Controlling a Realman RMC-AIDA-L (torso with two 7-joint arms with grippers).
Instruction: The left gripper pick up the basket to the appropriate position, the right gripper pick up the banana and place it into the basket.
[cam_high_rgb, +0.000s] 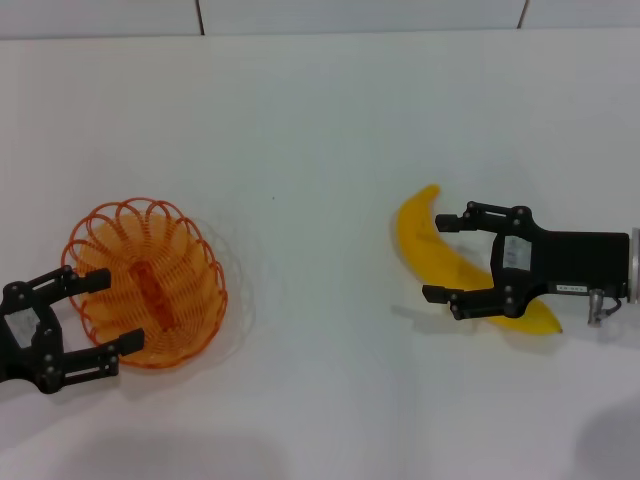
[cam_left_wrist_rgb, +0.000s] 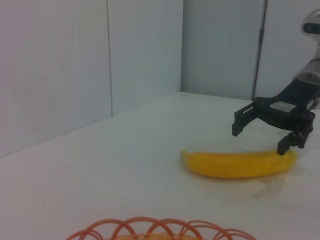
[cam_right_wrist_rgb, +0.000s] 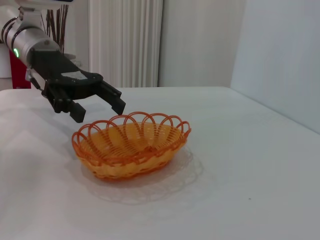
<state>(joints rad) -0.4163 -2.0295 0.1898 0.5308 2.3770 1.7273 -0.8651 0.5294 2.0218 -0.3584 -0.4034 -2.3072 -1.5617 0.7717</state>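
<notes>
Orange looped-wire oval basket (cam_high_rgb: 146, 285) sits with its near rim between the left gripper (cam_high_rgb: 107, 314)'s spread jaws, while the right gripper (cam_high_rgb: 445, 257)'s spread jaws hover above the long yellow curved banana (cam_high_rgb: 428, 244).

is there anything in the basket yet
Empty. Only orange wire shows inside the basket; the banana lies on the table, below the open jaws of the right gripper.

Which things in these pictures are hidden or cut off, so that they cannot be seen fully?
- Banana: head view, its middle is covered by the right gripper.
- Basket: left wrist view, only its rim shows; the bottom edge cuts the rest.
- Left gripper: head view, its arm is cut by the left edge.
</notes>
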